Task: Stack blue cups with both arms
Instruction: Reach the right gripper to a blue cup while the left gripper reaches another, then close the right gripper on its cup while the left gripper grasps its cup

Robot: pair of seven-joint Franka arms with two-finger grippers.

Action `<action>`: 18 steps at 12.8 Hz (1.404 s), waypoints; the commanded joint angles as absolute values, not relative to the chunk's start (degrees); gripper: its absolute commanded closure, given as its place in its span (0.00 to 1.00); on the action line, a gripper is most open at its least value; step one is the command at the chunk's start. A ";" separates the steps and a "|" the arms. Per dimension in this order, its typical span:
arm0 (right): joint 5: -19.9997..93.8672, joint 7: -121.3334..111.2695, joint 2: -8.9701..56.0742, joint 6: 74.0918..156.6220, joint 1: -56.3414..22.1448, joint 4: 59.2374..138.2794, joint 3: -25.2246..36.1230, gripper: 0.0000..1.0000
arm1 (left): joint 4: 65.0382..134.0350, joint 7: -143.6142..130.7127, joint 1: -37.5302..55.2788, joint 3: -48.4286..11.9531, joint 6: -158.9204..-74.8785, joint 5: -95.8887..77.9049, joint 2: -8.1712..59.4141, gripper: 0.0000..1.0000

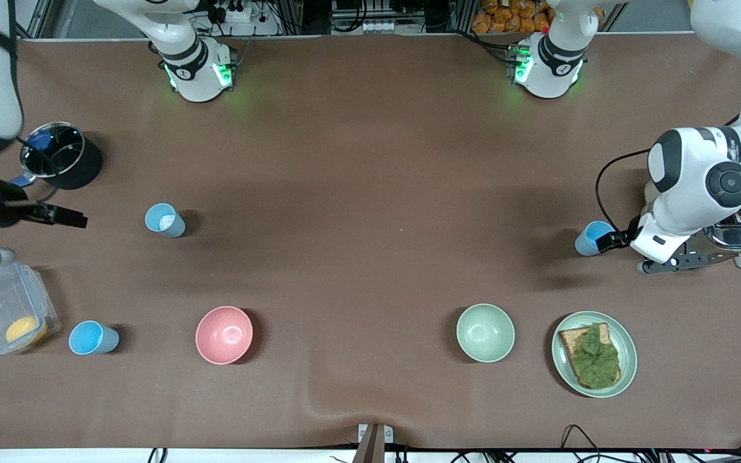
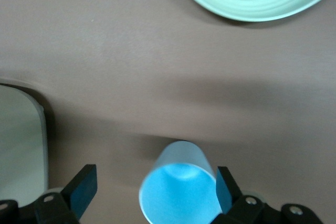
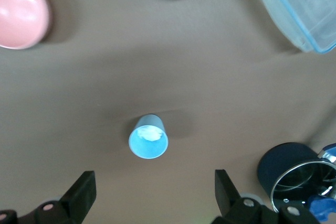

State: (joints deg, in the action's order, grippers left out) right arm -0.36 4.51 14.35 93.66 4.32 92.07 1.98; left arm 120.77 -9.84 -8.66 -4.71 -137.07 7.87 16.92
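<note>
The left gripper [image 1: 610,240] hangs low at the left arm's end of the table, its jaws spread wide. In the left wrist view the two fingers [image 2: 81,190] stand well apart, and a bright blue cup [image 2: 177,188] sits between them, close against one finger and apart from the other. Nothing is clamped; the cup [image 1: 594,238] stands upright on the brown table [image 1: 370,193]. Just beside the gripper, toward the left arm's end, is a shiny toaster [image 1: 740,231]. Nearer the front camera lie a pale green plate [image 1: 594,354] bearing toast with greens, and a green bowl [image 1: 485,332].

The right gripper [image 1: 71,217] is up in the air at the right arm's end of the table, jaws also wide open and empty. From its wrist camera the fingers [image 3: 81,192] frame bare table, with a pale blue cup [image 3: 149,137] with a whitish patch inside standing upright a little ahead of them, not between them. In the front view this cup [image 1: 164,220] stands near the gripper, toward the table's middle. A dark pot [image 1: 60,164] stands farther from the front camera than the gripper. Nearer the camera are a clear plastic box [image 1: 10,308], a third blue cup [image 1: 92,338] just beside it, and a pink bowl [image 1: 224,334].
</note>
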 commanded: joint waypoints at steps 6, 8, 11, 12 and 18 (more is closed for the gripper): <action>-0.79 3.78 12.66 113.97 7.03 115.03 0.97 0.00 | 127.87 -9.40 -10.54 -5.36 -140.96 9.32 15.47 0.00; -0.79 3.16 13.18 116.88 7.03 117.41 0.97 0.00 | 128.41 -9.40 -10.63 -5.36 -142.73 9.32 16.34 0.35; -0.79 3.08 13.80 120.39 6.68 121.01 0.97 0.00 | 127.71 -10.46 -10.55 -5.71 -143.00 8.44 17.75 1.00; -0.79 3.08 14.32 122.59 6.68 122.33 0.97 0.00 | 127.62 -10.46 -10.46 -5.71 -143.00 8.35 17.49 1.00; -0.79 1.76 17.49 123.57 6.68 123.75 0.97 0.00 | 123.42 -16.84 -10.02 -9.65 -142.30 8.17 12.57 1.00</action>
